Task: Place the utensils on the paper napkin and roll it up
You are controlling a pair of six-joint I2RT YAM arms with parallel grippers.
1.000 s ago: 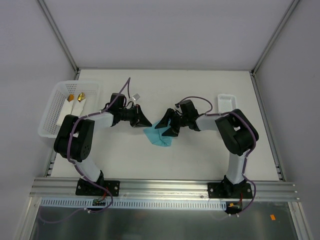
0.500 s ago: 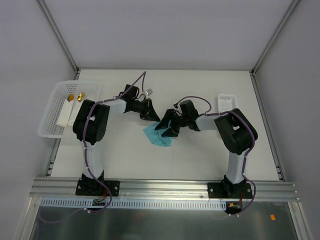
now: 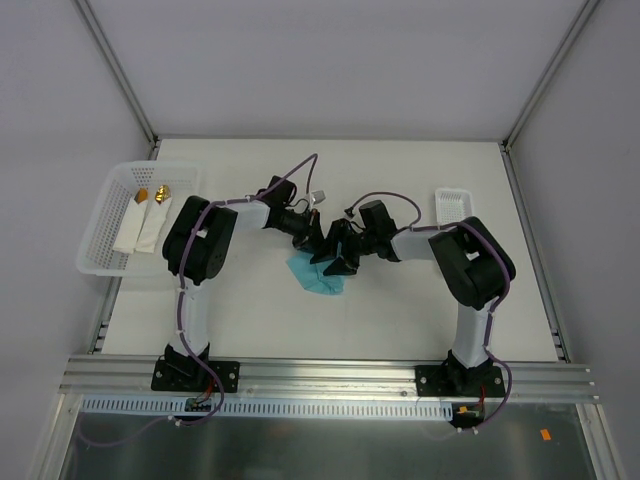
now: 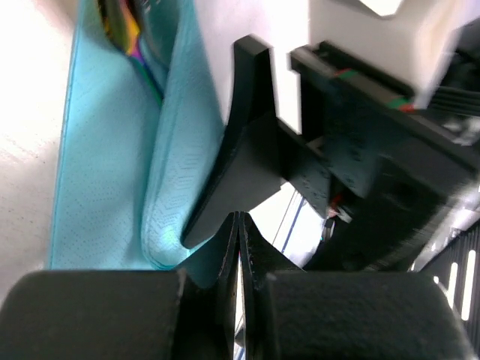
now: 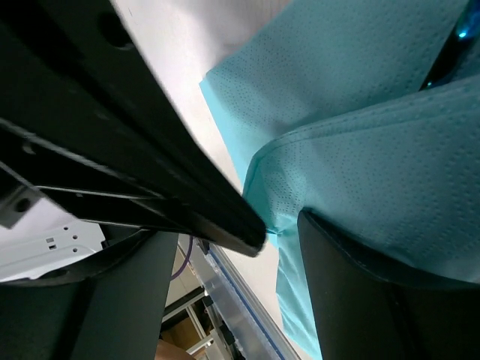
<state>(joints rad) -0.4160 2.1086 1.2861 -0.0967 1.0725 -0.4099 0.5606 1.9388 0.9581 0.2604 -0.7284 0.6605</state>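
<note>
At table centre, left gripper (image 4: 238, 219): black, wedge-tipped fingers pressed together, nothing between them, tips just beside the paper napkin (image 4: 101, 172). Right gripper (image 5: 236, 262): jaws standing well apart, clamping nothing; a folded flap of the napkin lies draped over one finger (image 5: 360, 300), and the left gripper's black tip reaches in towards the fold edge. Napkin: thin teal paper, finely dimpled, partly folded over itself, lying on the table (image 3: 400, 300) directly under both grippers. Utensils (image 4: 136, 49): only a shiny purplish-yellow glint inside the fold; shape cannot be told. Table: matt white, bare room in front, behind and to either side of the grippers. Left edge: white lattice basket (image 3: 92, 245) holding two white rolled napkins (image 3: 140, 225) with gold tips. Right edge: small white tray (image 3: 441, 205), contents not discernible.
</note>
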